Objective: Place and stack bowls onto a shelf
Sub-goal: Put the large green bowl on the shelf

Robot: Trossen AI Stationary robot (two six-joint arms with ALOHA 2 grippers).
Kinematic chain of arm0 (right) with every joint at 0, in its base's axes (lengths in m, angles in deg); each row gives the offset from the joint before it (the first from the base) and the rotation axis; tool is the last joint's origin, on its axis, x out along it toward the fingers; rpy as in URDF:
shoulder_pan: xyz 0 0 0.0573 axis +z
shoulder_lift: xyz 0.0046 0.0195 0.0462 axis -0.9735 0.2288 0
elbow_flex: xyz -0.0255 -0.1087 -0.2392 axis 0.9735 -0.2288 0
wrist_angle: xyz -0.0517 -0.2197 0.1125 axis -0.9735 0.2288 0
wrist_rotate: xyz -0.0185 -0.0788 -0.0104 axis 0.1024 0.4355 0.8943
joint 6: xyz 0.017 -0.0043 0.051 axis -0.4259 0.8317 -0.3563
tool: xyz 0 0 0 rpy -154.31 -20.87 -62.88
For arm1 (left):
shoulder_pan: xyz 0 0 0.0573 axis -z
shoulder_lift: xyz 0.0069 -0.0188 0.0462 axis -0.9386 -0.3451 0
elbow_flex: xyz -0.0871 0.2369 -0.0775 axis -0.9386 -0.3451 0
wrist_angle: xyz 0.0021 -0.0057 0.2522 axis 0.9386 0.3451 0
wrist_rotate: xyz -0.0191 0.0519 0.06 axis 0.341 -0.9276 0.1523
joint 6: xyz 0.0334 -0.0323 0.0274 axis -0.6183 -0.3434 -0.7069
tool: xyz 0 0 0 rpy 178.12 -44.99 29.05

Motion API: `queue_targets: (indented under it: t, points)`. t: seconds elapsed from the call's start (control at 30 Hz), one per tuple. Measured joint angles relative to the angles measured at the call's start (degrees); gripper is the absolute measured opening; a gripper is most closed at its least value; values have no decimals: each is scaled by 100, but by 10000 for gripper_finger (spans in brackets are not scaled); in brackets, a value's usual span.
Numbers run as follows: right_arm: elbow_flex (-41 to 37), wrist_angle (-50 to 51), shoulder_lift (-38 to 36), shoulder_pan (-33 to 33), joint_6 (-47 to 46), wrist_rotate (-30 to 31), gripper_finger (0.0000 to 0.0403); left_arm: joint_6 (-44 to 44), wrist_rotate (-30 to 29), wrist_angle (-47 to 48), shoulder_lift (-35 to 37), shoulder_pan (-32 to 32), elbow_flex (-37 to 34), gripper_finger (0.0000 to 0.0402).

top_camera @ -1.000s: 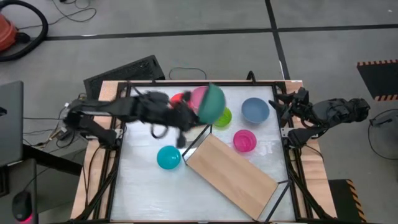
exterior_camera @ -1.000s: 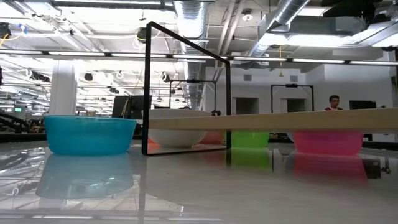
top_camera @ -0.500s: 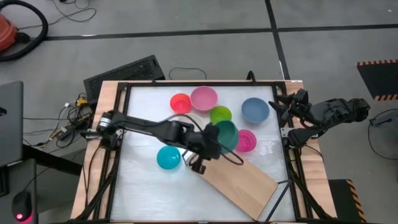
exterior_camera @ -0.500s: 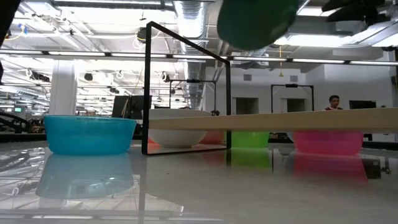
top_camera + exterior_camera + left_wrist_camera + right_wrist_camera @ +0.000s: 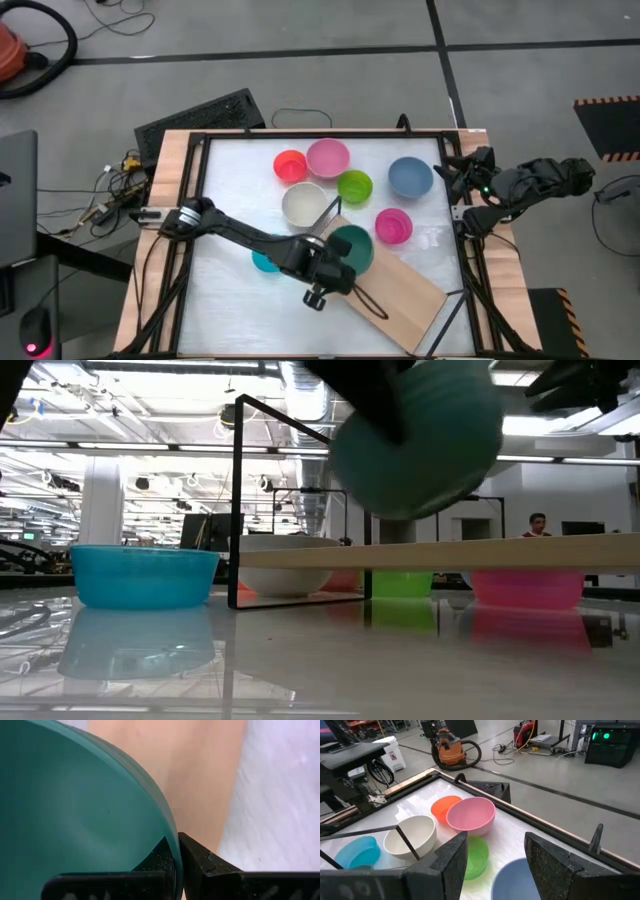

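My left gripper is shut on the dark green bowl, which hangs in the air over the far-left end of the light-wood shelf. In the low view the dark green bowl floats above the shelf board. The red, pink, lime, blue, white and magenta bowls stand on the table. The cyan bowl is partly hidden under my left arm. My right gripper waits open at the table's right edge. My left gripper pinches the dark green bowl's rim between its two fingers, one finger inside the bowl and the other finger outside. It comes at the rim from the table's near-left side. The bowl is lifted clear above the shelf board.
The shelf lies slantwise on the white tabletop, its black frame standing up at one end. The white, lime and magenta bowls sit close along its far side. A black box lies beyond the far-left corner. A person is far off in the room.
My left gripper has carried the dark green bowl from above the pink and lime bowls toward the table's near edge and downward. The bowl now hangs over the shelf's far-left end and has dropped into the low view. The pink and lime bowls are uncovered again.
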Motion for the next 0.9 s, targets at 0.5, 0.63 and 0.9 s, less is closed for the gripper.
queue_targets:
  t: [0.5, 0.63, 0.9]
  points:
    - [-2, 208, 0, -1, 38, 0, 221, -106, 230, 606, -86, -34, 2, 0]
    - [-2, 218, 0, -1, 38, 0, 221, -305, 329, 673, -84, -69, 2, 0]
    - [-2, 218, 0, -1, 43, 0, 221, -592, 380, 867, -251, -199, 2, 0]
